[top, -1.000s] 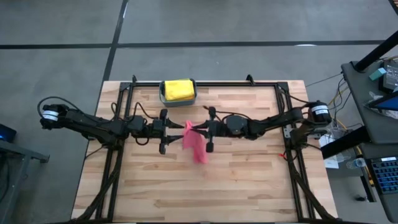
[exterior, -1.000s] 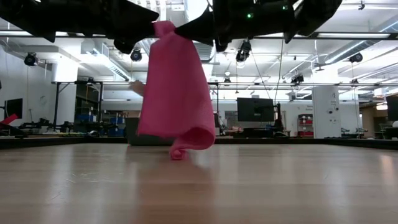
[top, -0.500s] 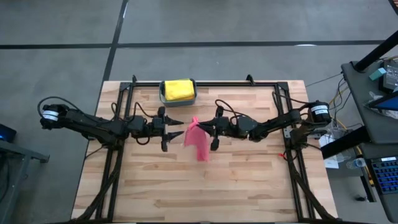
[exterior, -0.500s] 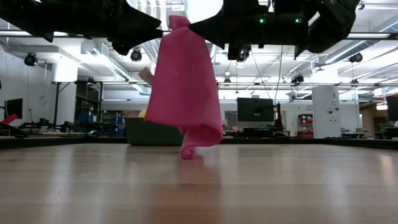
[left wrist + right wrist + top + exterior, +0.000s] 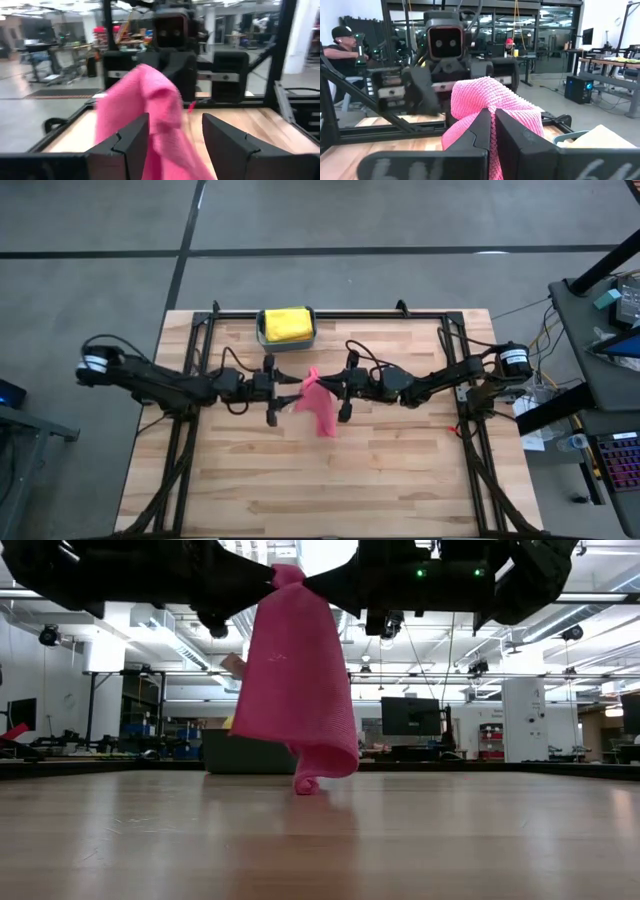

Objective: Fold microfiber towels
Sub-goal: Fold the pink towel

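Note:
A pink towel (image 5: 318,406) hangs over the middle of the table between my two grippers. My right gripper (image 5: 322,385) is shut on its bunched top. My left gripper (image 5: 292,387) is open and points level at the towel from the table's left. In the left wrist view its fingers (image 5: 132,142) stand on either side of the pink towel's (image 5: 145,107) upper part. The curled lower end (image 5: 306,784) rests on the table. A yellow towel (image 5: 286,323) lies in the teal bin (image 5: 262,332) at the far edge. My right gripper (image 5: 493,114) pinches a bunched fold at the towel's top (image 5: 485,95) between its two fingers, coming about level from the table's right. The towel hangs slack below the fingers, its lower end (image 5: 306,784) on the table. My left gripper: I cannot tell whether its fingers touch the towel.
The teal bin (image 5: 568,136) stands at the far edge, left of centre. Black frame rails (image 5: 180,440) run along the table's left, right and far sides. Bare wood (image 5: 330,480) lies toward the near edge. A person (image 5: 346,42) sits beyond the table.
My right gripper has drawn the towel's top a little toward the table's right and tipped its fingers upward. The towel hangs straighter, its lower end still on the table. My left gripper, open throughout, has then followed toward the right, up to the towel's top.

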`<action>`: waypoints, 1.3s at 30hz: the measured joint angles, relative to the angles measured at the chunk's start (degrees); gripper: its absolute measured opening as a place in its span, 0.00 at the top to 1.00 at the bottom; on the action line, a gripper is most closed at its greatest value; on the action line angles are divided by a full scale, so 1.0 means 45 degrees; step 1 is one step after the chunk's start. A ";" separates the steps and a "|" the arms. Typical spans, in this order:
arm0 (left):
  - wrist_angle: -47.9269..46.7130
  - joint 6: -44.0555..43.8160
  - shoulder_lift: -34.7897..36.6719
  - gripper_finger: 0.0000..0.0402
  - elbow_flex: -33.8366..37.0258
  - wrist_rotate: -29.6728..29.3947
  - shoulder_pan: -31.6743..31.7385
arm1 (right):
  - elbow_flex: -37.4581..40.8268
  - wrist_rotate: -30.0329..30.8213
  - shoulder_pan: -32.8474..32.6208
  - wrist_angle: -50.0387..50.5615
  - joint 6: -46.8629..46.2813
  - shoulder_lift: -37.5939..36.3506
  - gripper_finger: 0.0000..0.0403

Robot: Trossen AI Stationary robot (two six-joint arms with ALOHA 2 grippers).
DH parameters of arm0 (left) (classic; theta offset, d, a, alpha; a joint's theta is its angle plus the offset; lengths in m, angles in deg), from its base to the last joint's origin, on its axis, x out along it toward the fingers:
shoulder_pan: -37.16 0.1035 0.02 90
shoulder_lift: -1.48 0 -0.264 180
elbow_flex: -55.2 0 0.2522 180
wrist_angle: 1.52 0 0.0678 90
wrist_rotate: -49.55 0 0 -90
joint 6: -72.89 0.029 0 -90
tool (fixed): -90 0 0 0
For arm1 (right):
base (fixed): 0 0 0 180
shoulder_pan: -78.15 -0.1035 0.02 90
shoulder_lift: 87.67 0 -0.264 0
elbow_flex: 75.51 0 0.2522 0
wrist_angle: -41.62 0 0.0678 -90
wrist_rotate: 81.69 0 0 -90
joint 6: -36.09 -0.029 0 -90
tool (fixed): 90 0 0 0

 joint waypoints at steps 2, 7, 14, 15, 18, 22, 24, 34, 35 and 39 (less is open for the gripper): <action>0.0836 0.0040 -0.0662 0.58 -0.0059 0.0142 0.0000 | 0.0000 0.0002 0.0000 0.0087 0.0000 0.0000 0.98; 0.2085 0.0232 -0.1662 0.58 -0.0384 -0.0142 0.0005 | 0.0000 0.0000 0.0000 0.0185 -0.0029 0.0005 0.98; 0.2307 0.0570 -0.1534 0.78 -0.0382 -0.0379 0.0005 | 0.0000 0.0000 0.0000 0.0214 -0.0044 0.0005 0.98; 0.2295 0.0574 -0.1446 0.83 -0.0361 -0.0383 0.0005 | 0.0000 0.0000 0.0000 0.0219 -0.0044 0.0005 0.98; 0.2061 0.0565 -0.1163 0.96 -0.0335 -0.0394 0.0005 | 0.0000 0.0000 0.0000 0.0223 -0.0053 0.0005 0.98; 0.2029 0.0519 -0.0852 0.99 -0.0330 -0.0404 -0.0005 | -0.0003 -0.0030 -0.0008 0.0468 -0.0110 -0.0064 0.96; 0.2107 0.0259 -0.0624 1.00 -0.0330 -0.0408 -0.0013 | -0.0111 -0.0033 -0.0009 0.0845 -0.0333 -0.0153 0.91; 0.1254 0.0211 0.1897 1.00 -0.0423 0.0177 -0.0034 | -0.2424 -0.0039 -0.0038 0.7897 -0.0573 -0.1706 0.58; 0.1072 0.0131 0.2251 1.00 -0.0400 0.0172 -0.0039 | -0.2786 -0.0039 -0.0039 0.8829 -0.0573 -0.1840 0.56; 0.1164 -0.0800 0.3255 1.00 -0.0378 -0.1147 -0.0039 | -0.3961 -0.0032 -0.0073 1.1378 -0.0377 -0.2210 0.50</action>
